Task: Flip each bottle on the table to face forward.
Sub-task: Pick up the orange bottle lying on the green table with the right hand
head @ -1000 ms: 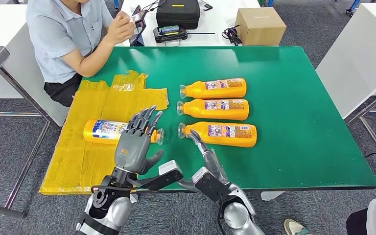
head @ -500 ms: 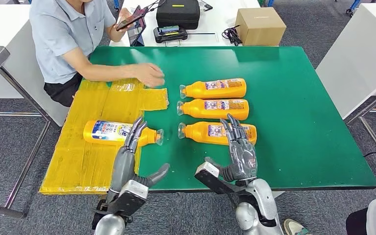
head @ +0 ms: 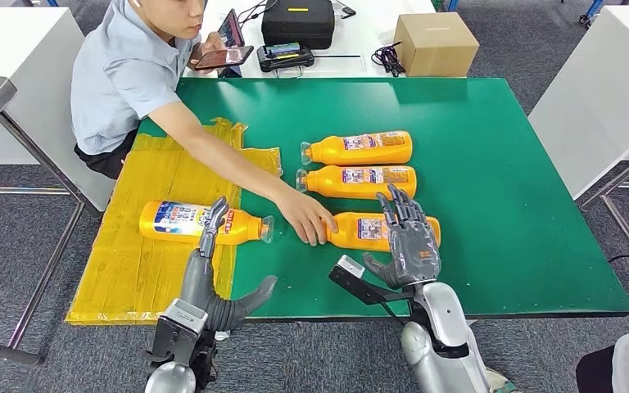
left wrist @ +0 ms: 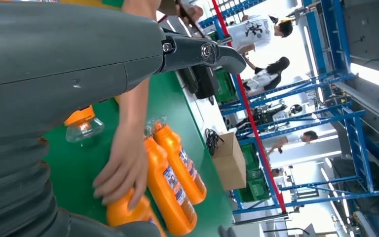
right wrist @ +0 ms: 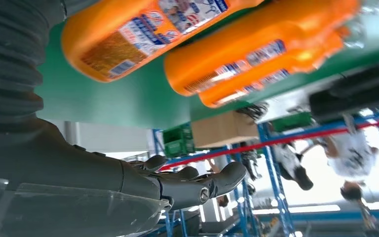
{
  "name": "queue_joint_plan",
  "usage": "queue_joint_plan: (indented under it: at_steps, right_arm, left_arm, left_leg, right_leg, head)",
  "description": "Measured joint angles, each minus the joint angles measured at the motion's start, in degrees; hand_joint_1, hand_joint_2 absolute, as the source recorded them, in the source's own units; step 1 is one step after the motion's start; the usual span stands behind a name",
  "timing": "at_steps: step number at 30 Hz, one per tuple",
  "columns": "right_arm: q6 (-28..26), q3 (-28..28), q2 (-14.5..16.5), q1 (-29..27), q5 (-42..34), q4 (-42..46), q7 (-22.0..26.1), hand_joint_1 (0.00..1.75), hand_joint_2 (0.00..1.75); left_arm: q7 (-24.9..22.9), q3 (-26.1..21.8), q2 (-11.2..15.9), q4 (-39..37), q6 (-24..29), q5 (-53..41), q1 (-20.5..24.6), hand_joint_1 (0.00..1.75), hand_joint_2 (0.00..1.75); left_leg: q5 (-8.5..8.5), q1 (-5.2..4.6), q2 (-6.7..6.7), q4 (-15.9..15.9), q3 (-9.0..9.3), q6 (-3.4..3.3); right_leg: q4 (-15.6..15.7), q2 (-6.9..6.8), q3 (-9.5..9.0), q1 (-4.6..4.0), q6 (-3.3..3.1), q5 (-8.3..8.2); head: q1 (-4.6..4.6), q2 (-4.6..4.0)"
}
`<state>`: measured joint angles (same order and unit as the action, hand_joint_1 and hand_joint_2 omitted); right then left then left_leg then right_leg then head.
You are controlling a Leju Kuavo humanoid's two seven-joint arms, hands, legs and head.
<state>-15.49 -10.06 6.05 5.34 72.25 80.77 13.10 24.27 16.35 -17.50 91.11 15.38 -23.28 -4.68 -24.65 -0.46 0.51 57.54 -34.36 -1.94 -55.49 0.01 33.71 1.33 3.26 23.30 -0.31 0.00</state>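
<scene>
Four smooth orange plastic bottles lie on their sides. Three of them are in a row on the flat green table top (head: 500,164): the far orange bottle (head: 359,148), the middle orange bottle (head: 360,182) and the near orange bottle (head: 385,230). They lie side by side, close together, with their clear round caps pointing the same way. Each has a shiny paper label. The fourth orange bottle with a blue and white label (head: 201,223) lies apart from them on a crinkly yellow plastic sheet (head: 139,254) that covers one end of the table.

A person in a light blue shirt (head: 123,74) sits at the table's side. The person's hand (head: 307,218) rests on the neck end of the near bottle.

The robot's left hand (head: 213,270) is raised near the fourth bottle, fingers straight and together, thumb out, holding nothing. The robot's right hand (head: 409,237) is up over the near bottle with fingers spread apart, holding nothing.

Behind the green table is a white table with a brown cardboard box (head: 434,42) and a black soft case (head: 297,21). The floor is grey carpet (head: 33,246). The wrist views show blue metal racks far off.
</scene>
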Motion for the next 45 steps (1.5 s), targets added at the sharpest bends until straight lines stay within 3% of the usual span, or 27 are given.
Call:
queue_joint_plan:
  at_steps: [14,30,45]
  right_arm:
    - [3.68,-1.81,-1.27,1.92,1.94,-6.07,-3.91,0.0,1.75]
    - [8.77,-7.98,-2.5,-0.24,13.64,-3.66,-15.7,0.0,1.75]
    - [8.4,-7.26,-3.34,-0.19,14.26,-1.96,-17.69,0.0,1.75]
  left_arm:
    - [-3.03,-0.69,-0.23,0.86,-1.56,-0.58,-0.45,0.0,1.75]
    - [-5.99,-2.44,-0.57,4.15,-2.92,-0.45,-3.44,0.0,1.75]
    - [-6.31,-3.55,-0.95,5.25,-3.65,-1.61,-4.65,0.0,1.75]
  left_leg:
    - [0.0,0.0,0.0,0.0,0.0,0.0]
    - [-0.01,-0.01,0.0,0.0,-0.01,0.0]
    - [-0.01,0.0,0.0,0.0,-0.01,0.0]
  right_leg:
    - [0.0,0.0,0.0,0.0,0.0,0.0]
    - [0.01,0.0,0.01,0.0,0.0,0.0]
    - [0.01,0.0,0.02,0.0,0.0,0.01]
  head:
    - [0.0,0.0]
    - [0.01,0.0]
    - [-0.01,0.0]
